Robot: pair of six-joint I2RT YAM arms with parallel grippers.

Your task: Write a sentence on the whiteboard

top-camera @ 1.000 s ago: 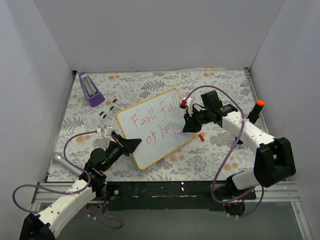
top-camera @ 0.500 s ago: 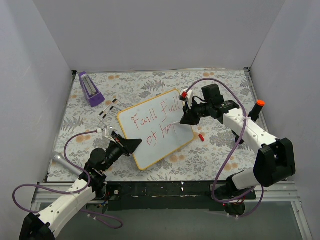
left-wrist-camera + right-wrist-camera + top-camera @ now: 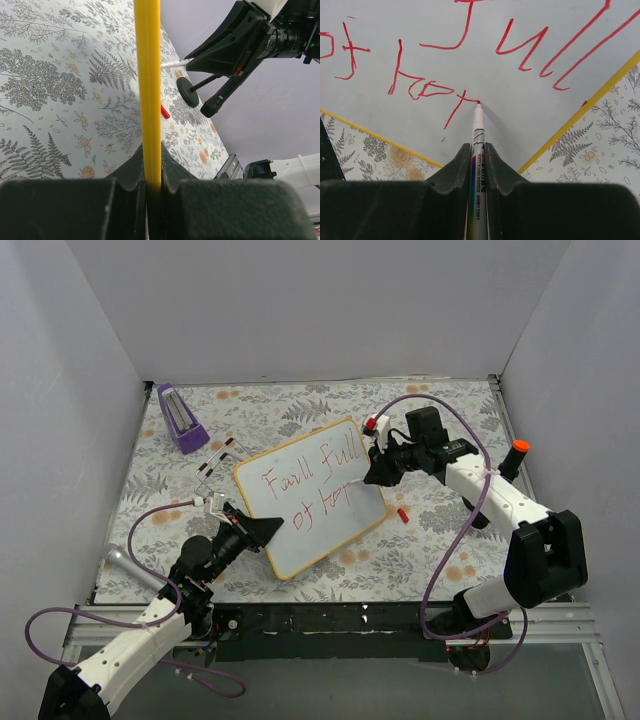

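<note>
Jaws on the right arm (image 3: 480, 490) are closed tight around a white marker (image 3: 478, 130). Its red tip presses on the whiteboard (image 3: 325, 535) at the end of the second line of writing. Over the last second this arm has moved only slightly, staying near the whiteboard's right side. A fresh slanted stroke with a short bar now follows the earlier letters. The sentence (image 3: 310, 475), in red handwriting, has a first line that reads roughly "Faull full". Its second line starts with "of", followed by an unfinished word. The last word therefore looks partly written, with letters still to come.

Jaws on the left arm (image 3: 150, 615) are also shut, pinching the yellow frame at the whiteboard's near left edge. They have not shifted, and the whiteboard lies in the same place at the centre of the floral counter (image 3: 440, 410).

A purple block (image 3: 180, 418) sits well beyond the whiteboard's far left corner. A black-and-white striped strip (image 3: 215, 458) lies just off that corner. A small red cap (image 3: 401, 513) lies just off the whiteboard's right edge. An orange-topped black object (image 3: 513, 458) stands well to the whiteboard's right.

Nothing blocks the tip, but little bare white remains before the frame on the right. The remaining letters will probably need to be small.
</note>
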